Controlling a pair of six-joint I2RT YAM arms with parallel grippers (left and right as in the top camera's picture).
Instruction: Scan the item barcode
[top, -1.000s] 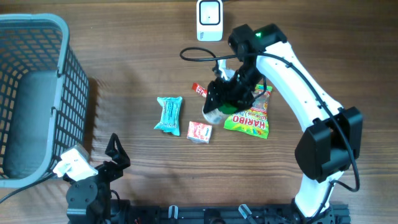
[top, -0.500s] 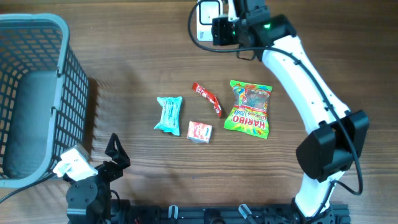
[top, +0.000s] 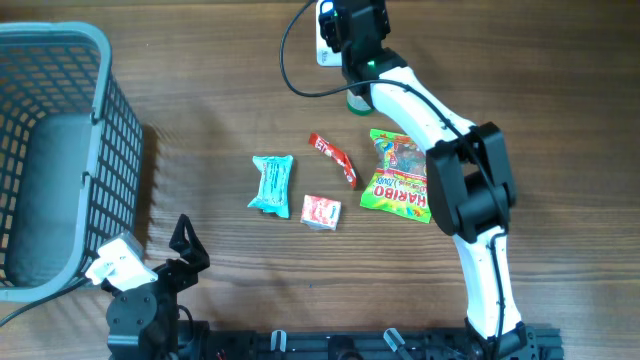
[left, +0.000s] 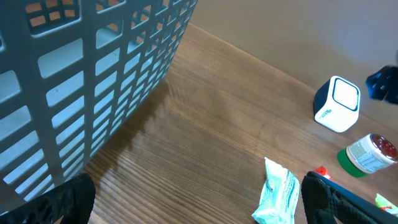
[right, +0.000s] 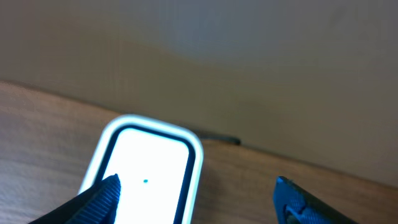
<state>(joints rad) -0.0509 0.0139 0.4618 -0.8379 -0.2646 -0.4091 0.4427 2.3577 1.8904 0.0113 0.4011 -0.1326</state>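
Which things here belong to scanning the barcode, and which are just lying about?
Job: scanner, small jar beside it, right end effector.
Lying about: basket, teal packet, red box, red sachet, gummy bag.

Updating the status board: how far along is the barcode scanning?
Done: nothing provably scanned. The small bottle sits on the table beside the scanner, unheld. In hand: right gripper open and empty, facing the scanner; left gripper open, empty. Remaining: Haribo bag, red stick, teal packet, small carton.
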